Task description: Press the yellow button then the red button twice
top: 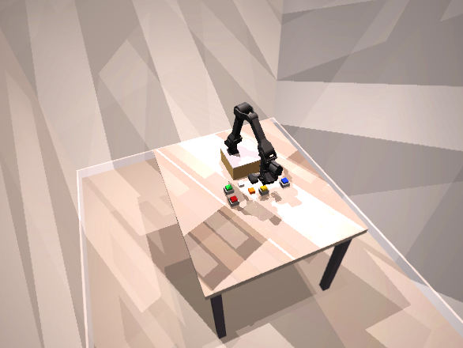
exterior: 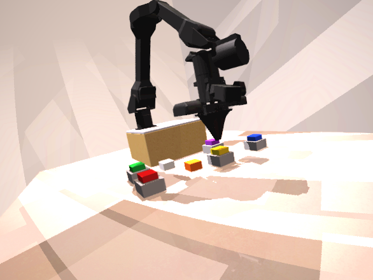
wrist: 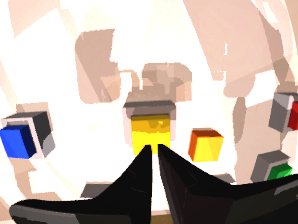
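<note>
The yellow button (top: 264, 189) (exterior: 219, 150) (wrist: 151, 129) has its cap raised above its grey base. My gripper (exterior: 218, 139) (wrist: 153, 149) is shut and empty. In the exterior view its tips hang just above the yellow cap, slightly towards its back edge; in the wrist view they overlap the near part of the cap. A small gap to the cap seems to show. The red button (top: 234, 199) (exterior: 147, 175) (wrist: 294, 116) stands well to the side, also with its cap raised. In the top view the fingertips are hard to make out against the arm.
An orange block (top: 251, 191) (exterior: 193, 166) (wrist: 207, 148) lies beside the yellow button. A purple button (exterior: 211, 142) stands behind it, a blue button (top: 284, 181) (exterior: 254, 137) to the right. A green button (top: 228, 187) (exterior: 137, 167) adjoins the red one. A white block (top: 241, 184) (exterior: 167, 164) lies near the arm's box (exterior: 178, 140).
</note>
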### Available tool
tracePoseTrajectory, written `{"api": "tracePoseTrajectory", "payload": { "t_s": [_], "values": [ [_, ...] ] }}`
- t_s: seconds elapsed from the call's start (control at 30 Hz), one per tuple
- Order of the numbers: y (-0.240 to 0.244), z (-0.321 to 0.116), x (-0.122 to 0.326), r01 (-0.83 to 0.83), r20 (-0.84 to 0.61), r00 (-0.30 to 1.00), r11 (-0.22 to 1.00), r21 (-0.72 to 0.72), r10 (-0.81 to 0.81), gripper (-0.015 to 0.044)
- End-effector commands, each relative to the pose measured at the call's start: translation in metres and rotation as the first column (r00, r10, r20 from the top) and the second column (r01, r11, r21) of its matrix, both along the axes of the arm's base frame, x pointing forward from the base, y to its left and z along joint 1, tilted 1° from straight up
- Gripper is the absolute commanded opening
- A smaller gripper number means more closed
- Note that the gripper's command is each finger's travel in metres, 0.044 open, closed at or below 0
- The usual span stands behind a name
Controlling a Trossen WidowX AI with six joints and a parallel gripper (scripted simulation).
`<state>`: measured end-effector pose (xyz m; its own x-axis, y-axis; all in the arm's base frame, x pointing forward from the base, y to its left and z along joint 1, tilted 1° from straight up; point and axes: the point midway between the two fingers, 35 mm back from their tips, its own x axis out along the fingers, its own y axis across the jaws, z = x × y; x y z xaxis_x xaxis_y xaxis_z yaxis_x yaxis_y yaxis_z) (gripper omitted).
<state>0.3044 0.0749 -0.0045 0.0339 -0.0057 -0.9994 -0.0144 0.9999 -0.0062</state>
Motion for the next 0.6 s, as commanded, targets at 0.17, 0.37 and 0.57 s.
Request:
{"api": "tracePoseTrajectory", "payload": {
  "t_s": [0.17, 0.37, 0.57],
  "values": [
    [0.001, 0.068, -0.002, -0.006, -0.002, 1.000, 1.000, 0.003, 0.006, 0.0020],
    [-0.001, 0.068, -0.001, -0.006, -0.002, 1.000, 1.000, 0.003, 0.006, 0.0020],
    [-0.078, 0.069, 0.016, -0.006, 0.000, 1.000, 1.000, -0.003, 0.006, 0.0020]
  ]
}}
